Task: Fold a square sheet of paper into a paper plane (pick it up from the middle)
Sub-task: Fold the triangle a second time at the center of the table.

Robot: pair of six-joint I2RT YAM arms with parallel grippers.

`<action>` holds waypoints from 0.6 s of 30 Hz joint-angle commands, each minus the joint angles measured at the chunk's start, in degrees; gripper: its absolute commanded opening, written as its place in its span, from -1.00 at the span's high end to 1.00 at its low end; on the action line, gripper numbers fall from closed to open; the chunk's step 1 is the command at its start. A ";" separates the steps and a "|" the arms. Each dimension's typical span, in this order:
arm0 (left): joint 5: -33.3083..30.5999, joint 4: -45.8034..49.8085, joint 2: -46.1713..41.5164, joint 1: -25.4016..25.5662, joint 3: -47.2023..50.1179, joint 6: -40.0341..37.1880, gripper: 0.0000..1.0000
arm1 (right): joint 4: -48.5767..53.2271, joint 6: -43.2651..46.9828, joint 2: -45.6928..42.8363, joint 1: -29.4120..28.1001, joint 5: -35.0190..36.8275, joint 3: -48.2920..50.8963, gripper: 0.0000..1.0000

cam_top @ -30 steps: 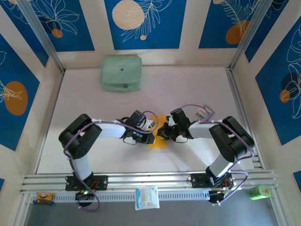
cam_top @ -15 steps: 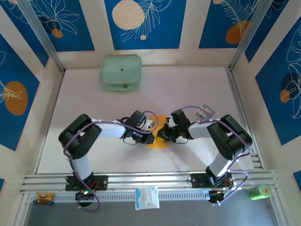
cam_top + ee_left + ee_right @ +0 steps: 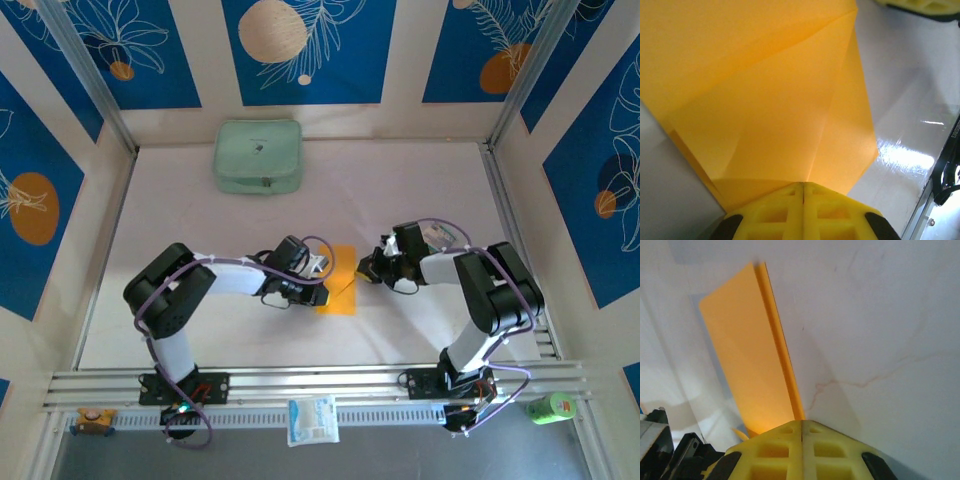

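Note:
The square sheet of paper point(image 3: 340, 276) lies on the white table between the two arms, orange-yellow and partly folded. In the left wrist view the paper point(image 3: 770, 110) shows a diagonal crease and a raised flap. My left gripper point(image 3: 324, 286) is shut, its yellow tips point(image 3: 803, 187) resting on the sheet's left part where the crease ends. My right gripper point(image 3: 366, 268) is shut too and sits just off the sheet's right edge. In the right wrist view the paper point(image 3: 747, 365) stretches away ahead of the right gripper point(image 3: 801, 424), its doubled edge beside the tips.
A pale green zipped pouch point(image 3: 258, 156) lies at the back left of the table. A small striped card point(image 3: 437, 237) sits behind the right arm. A white-and-blue packet point(image 3: 313, 418) rests on the front rail, and a green item point(image 3: 550, 407) lies at the front right.
My right gripper has slid to the right, off the paper, and now sits beside its right edge. The left gripper and the sheet have stayed put.

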State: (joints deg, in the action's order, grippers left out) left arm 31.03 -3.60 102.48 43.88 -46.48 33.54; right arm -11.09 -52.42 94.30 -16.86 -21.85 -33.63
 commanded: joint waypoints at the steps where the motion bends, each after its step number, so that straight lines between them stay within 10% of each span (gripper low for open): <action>1: -2.50 4.80 1.19 0.07 3.18 1.72 1.00 | 1.49 2.30 -4.89 0.03 -1.42 -0.04 0.94; 18: -3.70 2.01 0.09 0.84 4.20 5.49 0.99 | -0.51 -2.54 -3.38 -12.34 1.15 0.56 0.98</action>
State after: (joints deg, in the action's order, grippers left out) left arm 30.46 -7.55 101.67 44.18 -44.16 38.76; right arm -10.26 -54.13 89.30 -28.93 -21.06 -34.13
